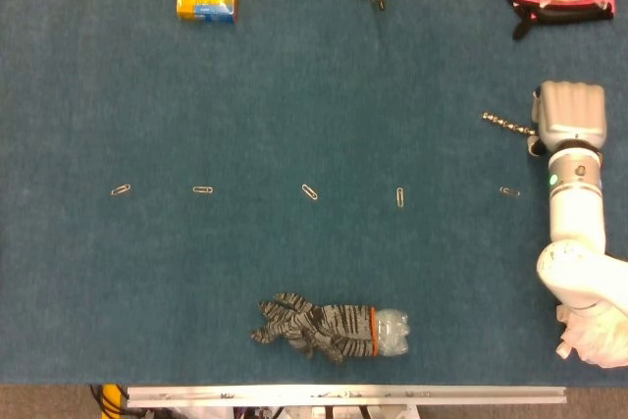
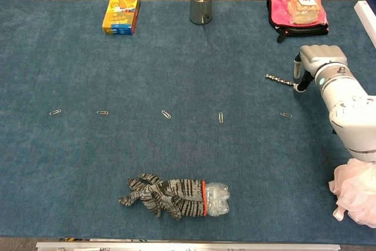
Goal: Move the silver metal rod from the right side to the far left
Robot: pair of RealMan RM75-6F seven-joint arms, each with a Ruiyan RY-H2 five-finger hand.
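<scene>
Fingers of the white right hand [image 2: 315, 63] curl down over one end of the silver twisted metal rod [image 2: 279, 79], not yet gripping it at the right edge of the frame, above the row of small wire paperclips [image 2: 166, 114] on the blue felt table [image 2: 176, 57]. Its free end points left. No left hand shows.

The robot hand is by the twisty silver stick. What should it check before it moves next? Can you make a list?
1. Right hand at the silver metal rod: ok.
2. Rod firmly gripped: not yet, the fingers are still apart around its end.
3. Rod lifted off the table: not yet.
4. Way left has only flat paper clips: ok.
5. Far-left spot near the last clip free: ok.
6. Left hand out of the way: ok, not in view.
</scene>
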